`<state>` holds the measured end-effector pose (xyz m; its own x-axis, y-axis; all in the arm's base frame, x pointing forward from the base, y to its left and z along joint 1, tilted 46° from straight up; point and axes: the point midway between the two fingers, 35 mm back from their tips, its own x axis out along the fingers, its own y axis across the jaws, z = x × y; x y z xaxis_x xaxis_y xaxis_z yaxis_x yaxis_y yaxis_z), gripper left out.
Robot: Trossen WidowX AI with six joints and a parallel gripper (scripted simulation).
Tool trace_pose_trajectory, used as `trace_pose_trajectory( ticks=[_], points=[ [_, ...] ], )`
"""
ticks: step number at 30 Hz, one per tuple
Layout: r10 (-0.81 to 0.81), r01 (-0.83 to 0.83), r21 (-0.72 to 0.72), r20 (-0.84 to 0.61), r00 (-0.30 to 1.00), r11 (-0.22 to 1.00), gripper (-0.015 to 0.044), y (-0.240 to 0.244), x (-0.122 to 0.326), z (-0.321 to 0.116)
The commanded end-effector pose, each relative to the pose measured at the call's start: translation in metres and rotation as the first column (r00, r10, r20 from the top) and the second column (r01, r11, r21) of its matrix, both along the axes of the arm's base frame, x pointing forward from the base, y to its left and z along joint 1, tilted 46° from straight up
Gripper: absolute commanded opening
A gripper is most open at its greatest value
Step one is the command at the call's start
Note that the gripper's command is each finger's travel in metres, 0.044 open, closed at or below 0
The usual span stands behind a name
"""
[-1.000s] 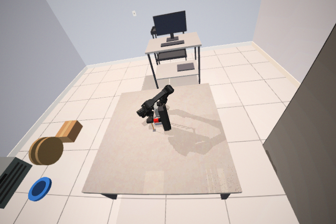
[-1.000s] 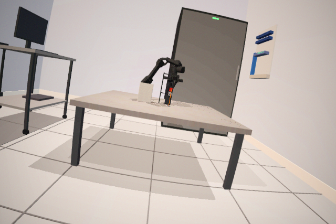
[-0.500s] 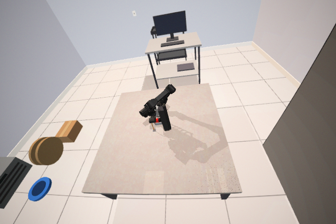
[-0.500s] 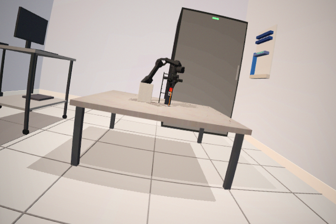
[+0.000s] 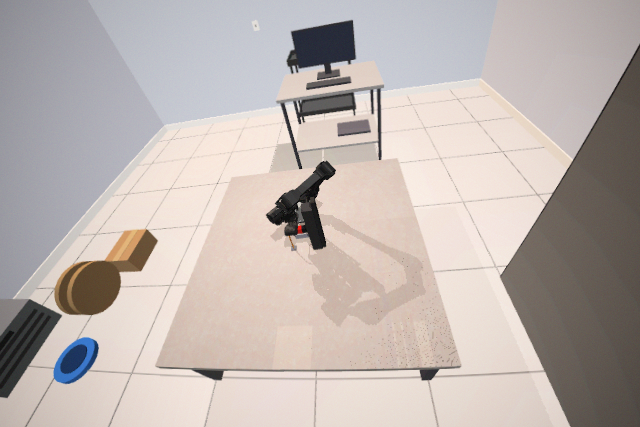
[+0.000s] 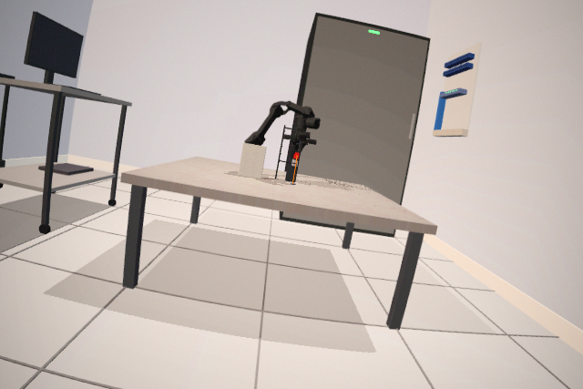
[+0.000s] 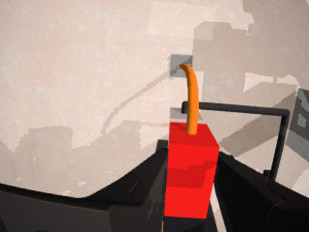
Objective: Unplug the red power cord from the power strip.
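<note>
The red plug [image 5: 301, 229] [image 6: 296, 156] [image 7: 189, 179] is at the side of the upright black power strip [image 5: 313, 228] [image 6: 290, 175]. Its orange cord [image 5: 291, 242] [image 6: 294, 171] [image 7: 193, 97] runs from the plug's outer end down to a small grey block [image 5: 293, 248] [image 7: 174, 71] on the table. My gripper [image 5: 298, 229] [image 6: 295, 152] [image 7: 189, 157] reaches down over the plug and is shut on it, one finger against each side. The joint between plug and strip is hidden; I cannot tell whether the plug is still seated.
A thin black frame [image 6: 282, 145] [image 7: 237, 108] stands beside the strip, close to my fingers. The arm's pale base block [image 6: 251, 159] stands on the table [image 5: 232, 308] [image 6: 188, 182]. A desk with a monitor [image 5: 324, 44] [image 6: 54, 45] stands beyond the table. A tall dark cabinet [image 6: 367, 116] stands behind.
</note>
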<state>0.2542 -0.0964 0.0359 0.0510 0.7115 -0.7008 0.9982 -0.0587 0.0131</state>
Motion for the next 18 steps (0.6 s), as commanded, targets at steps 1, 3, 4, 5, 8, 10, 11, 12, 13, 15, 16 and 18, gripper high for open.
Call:
trace_pose_trajectory(
  ticks=[1,3,4,5,8,10,11,12,13,15,16,18],
  points=[
    [0.000,0.000,0.000,-0.002,1.000,1.000,0.0042,-0.0002,-0.0003,0.0003],
    [0.000,0.000,0.000,-0.002,1.000,1.000,0.0028,-0.0002,-0.0003,0.0003],
    [0.000,0.000,0.000,-0.002,1.000,1.000,0.0022,-0.0002,-0.0003,0.0003],
    [0.000,0.000,0.000,-0.002,1.000,1.000,0.0015,-0.0002,-0.0003,0.0003],
    [0.000,0.000,0.000,-0.002,1.000,1.000,0.0000,-0.0004,-0.0003,0.0001],
    [0.000,0.000,0.000,-0.002,1.000,1.000,0.0000,-0.0014,-0.0002,-0.0008],
    [0.000,0.000,0.000,-0.002,1.000,1.000,0.0000,-0.0021,-0.0001,-0.0014],
    [0.000,0.000,0.000,-0.002,1.000,1.000,0.0000,-0.0031,0.0000,-0.0023],
    [-0.001,0.001,0.000,-0.002,1.000,1.000,0.0000,-0.0042,0.0001,-0.0033],
    [-0.001,0.001,-0.001,-0.002,1.000,1.000,0.0000,-0.0066,0.0003,-0.0054],
    [-0.001,0.001,-0.001,-0.002,1.000,1.000,0.0000,-0.0078,0.0004,-0.0065],
    [-0.001,0.001,-0.001,-0.002,1.000,1.000,0.0000,-0.0102,0.0006,-0.0086]
  ],
)
